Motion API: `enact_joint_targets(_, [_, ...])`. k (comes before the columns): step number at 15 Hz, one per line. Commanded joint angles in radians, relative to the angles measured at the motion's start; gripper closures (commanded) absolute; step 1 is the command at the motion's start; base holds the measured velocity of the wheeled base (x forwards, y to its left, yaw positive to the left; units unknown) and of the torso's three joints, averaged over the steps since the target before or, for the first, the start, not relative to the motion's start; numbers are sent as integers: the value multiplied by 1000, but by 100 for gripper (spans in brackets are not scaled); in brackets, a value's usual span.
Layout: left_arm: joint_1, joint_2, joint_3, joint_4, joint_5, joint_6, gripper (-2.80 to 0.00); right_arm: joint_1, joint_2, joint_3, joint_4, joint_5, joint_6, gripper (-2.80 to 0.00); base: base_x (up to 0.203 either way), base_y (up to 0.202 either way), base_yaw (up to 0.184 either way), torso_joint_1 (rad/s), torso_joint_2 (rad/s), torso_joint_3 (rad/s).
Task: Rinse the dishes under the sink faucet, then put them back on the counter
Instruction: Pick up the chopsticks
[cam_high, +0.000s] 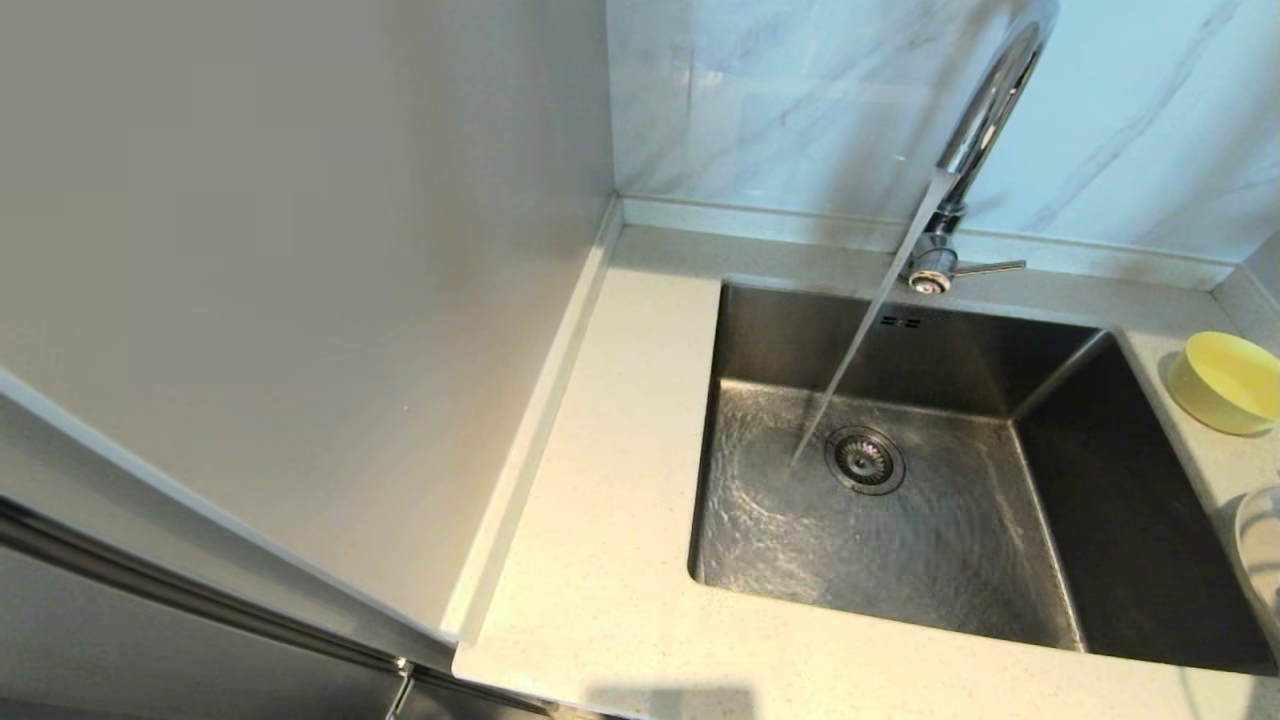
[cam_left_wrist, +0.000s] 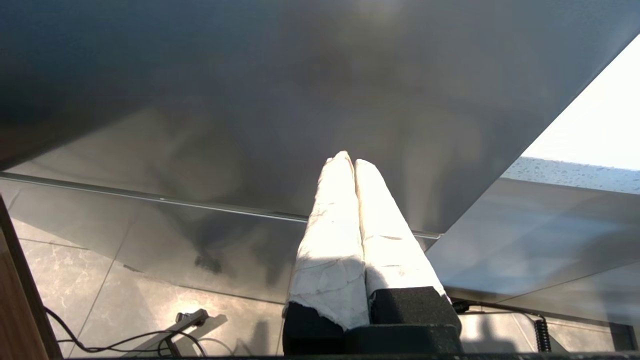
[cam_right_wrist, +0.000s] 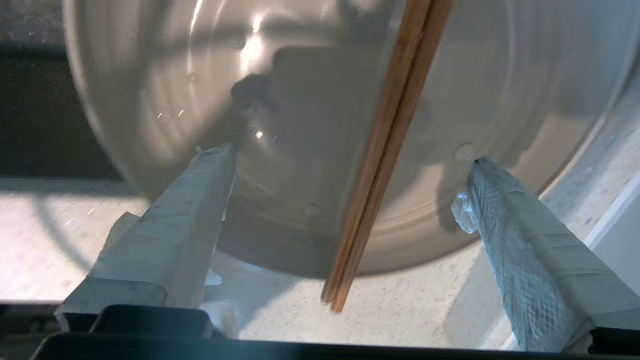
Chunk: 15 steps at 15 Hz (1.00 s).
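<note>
Chrome gooseneck faucet runs into steel sink, yellow bowl on speckled table right; right claw spread above white plate bearing wooden chopsticks; left claw pressed together, parked.

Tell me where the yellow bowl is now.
In the head view, the yellow bowl stands on the counter at the robot's right, just beyond the sink's right edge, with the white plate nearer.

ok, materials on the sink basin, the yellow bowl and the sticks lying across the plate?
Square sink basin: brushed stainless steel by its grey sheen and the streaky reflections on its walls.
Small pale yellow round bowl: matte, evenly coloured, plastic or glazed ceramic; can't tell which.
Thin brown sticks across the flat white round plate: probably bamboo or wood, with visible lengthwise grain.
</note>
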<state>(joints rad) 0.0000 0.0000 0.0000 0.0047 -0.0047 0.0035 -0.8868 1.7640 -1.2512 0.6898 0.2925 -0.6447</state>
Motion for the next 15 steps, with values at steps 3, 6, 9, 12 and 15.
enact_joint_targets(3, [0, 0, 0, 0, 0, 0, 0, 10, 16, 93, -182, -3, -2, -280, 0, 0, 0, 0, 0, 0])
enact_joint_targets(6, [0, 0, 0, 0, 0, 0, 0, 11, 23, 108, -227, -19, 0, -280, 0, 0, 0, 0, 0, 0])
enact_joint_targets(9, [0, 0, 0, 0, 0, 0, 0, 11, 23, 110, -227, -23, 0, -280, 0, 0, 0, 0, 0, 0])
enact_joint_targets(12, [0, 0, 0, 1, 0, 0, 0, 11, 23, 110, -228, -19, 5, -280, 0, 0, 0, 0, 0, 0])
enact_joint_targets(15, [0, 0, 0, 0, 0, 0, 0, 9, 22, 108, -228, -19, 5, -280, 0, 0, 0, 0, 0, 0])
